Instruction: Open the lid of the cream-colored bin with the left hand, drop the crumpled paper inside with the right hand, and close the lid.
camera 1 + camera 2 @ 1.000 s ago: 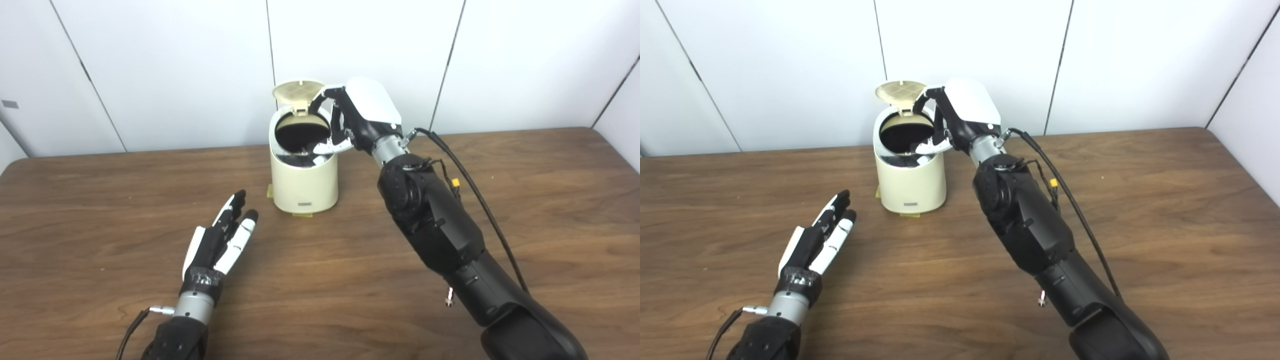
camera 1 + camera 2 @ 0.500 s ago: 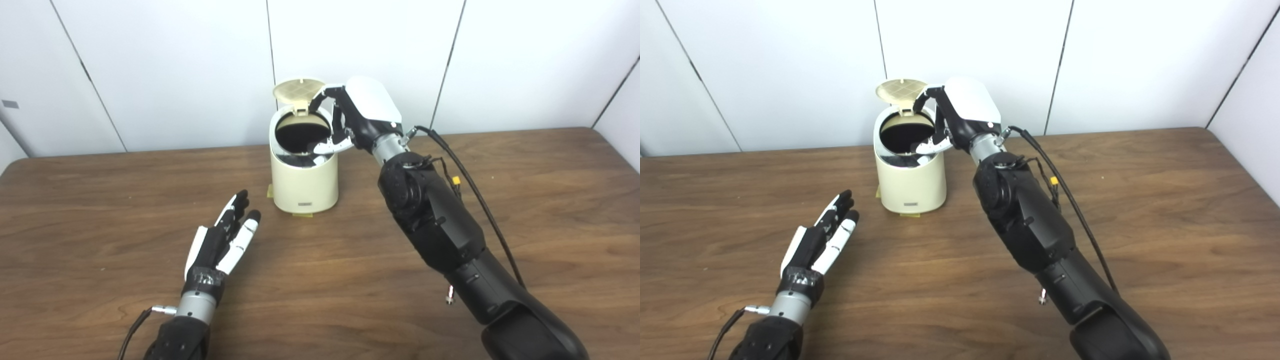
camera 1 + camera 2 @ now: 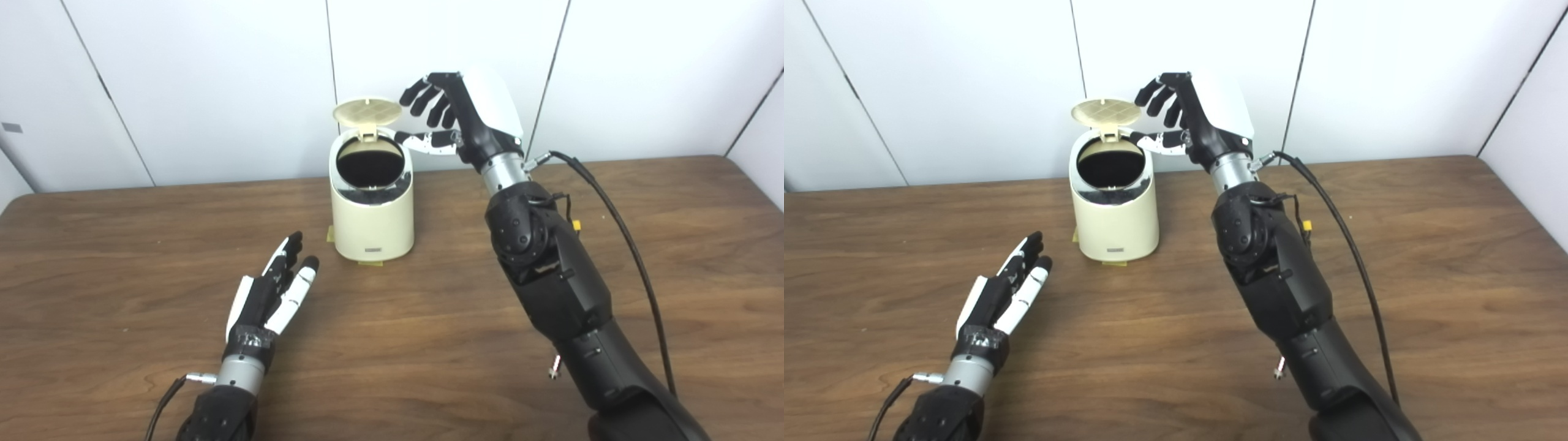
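Resting nearest the camera, the left hand (image 3: 267,300) lies low over the table (image 3: 429,343) with its fingers straight, spread a little and grasping nothing, well short of the bin (image 3: 372,205). Farther back, the bin stands upright near the wall, its lid (image 3: 366,111) hinged up at the rear and its dark mouth exposed. No crumpled paper shows anywhere outside the bin; I cannot tell whether it lies inside, since the interior is black. Beyond and just right of the rim, the right hand (image 3: 456,119) hangs above lid height, fingers released and fanned, thumb stretched toward the lid hinge but apart from it, holding nothing.

Judging by the empty right hand, the drop looks done and drawing the right hand back from the bin is the step in hand. To close the lid well later, the closing hand should come in over the top of the raised lid and press its front edge forward and down along the hinge arc, gently, so the light bin neither tips nor slides. Pushing sideways on the hinge risks shoving the bin toward the left.
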